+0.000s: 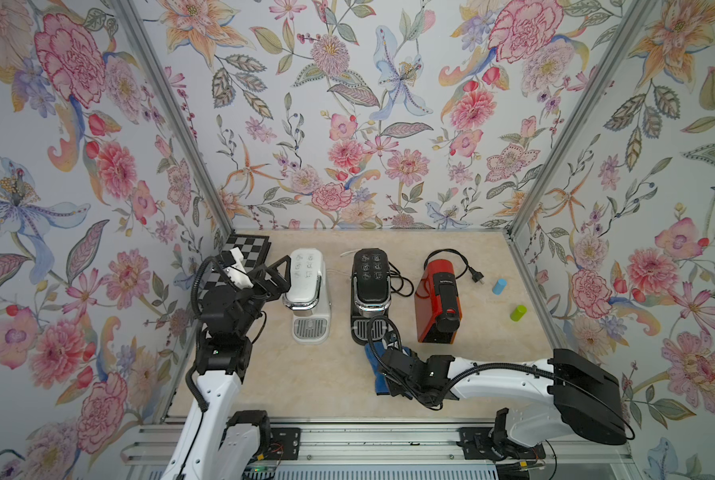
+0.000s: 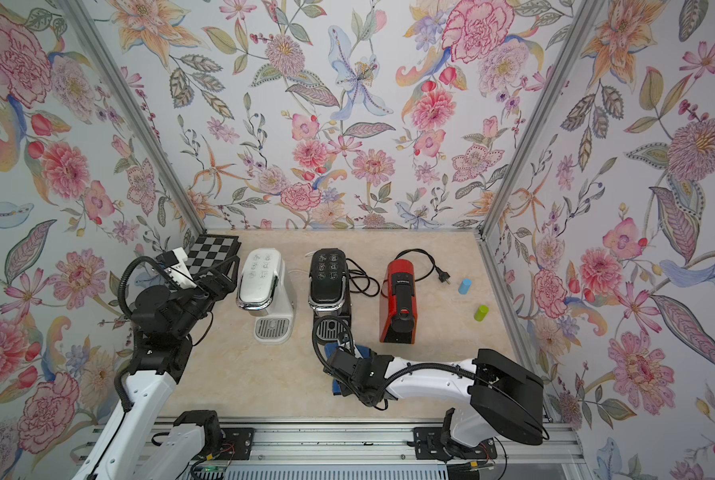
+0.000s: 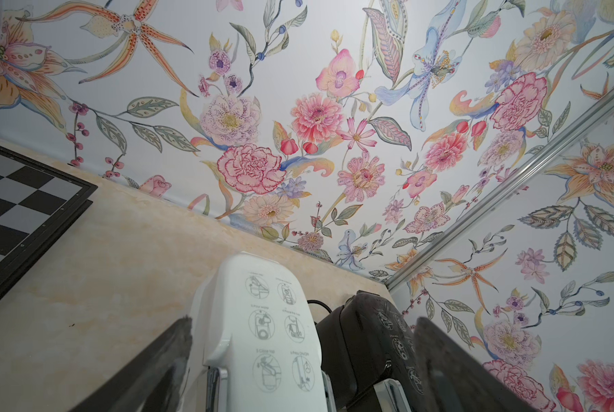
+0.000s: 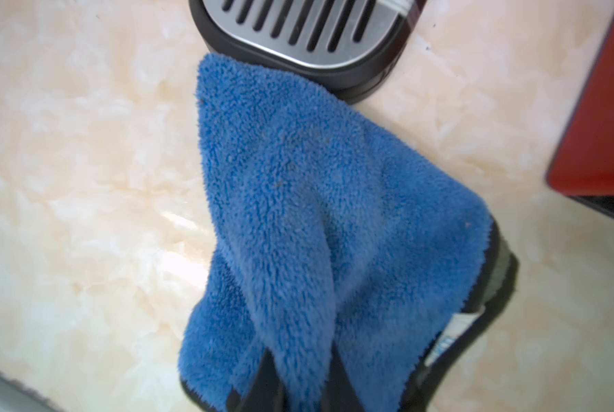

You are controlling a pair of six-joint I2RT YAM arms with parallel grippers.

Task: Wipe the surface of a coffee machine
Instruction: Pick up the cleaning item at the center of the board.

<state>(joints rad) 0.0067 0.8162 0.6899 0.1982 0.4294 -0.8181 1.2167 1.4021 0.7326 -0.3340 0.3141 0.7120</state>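
Pinching a raised fold of the blue cloth (image 4: 316, 196), the right hand (image 4: 303, 388) has its two fingers pressed together on the fabric, as the right wrist view shows. The rest of the cloth lies on the tabletop (image 1: 306, 382). The cloth's far corner meets the rim of the drip tray (image 4: 298, 32) of the black coffee machine (image 1: 370, 286). That machine stands directly beyond the right hand, its long axis running from the tray toward the back wall. Judged nearest of the three, it is the likely surface to wipe, so the cloth must go up and forward onto its button-marked top. The white coffee machine (image 1: 308, 286) and the red coffee machine (image 1: 437, 299) flank it, each standing apart. The left hand (image 3: 303, 328) is spread wide and empty, poised just beside the white coffee machine's top.
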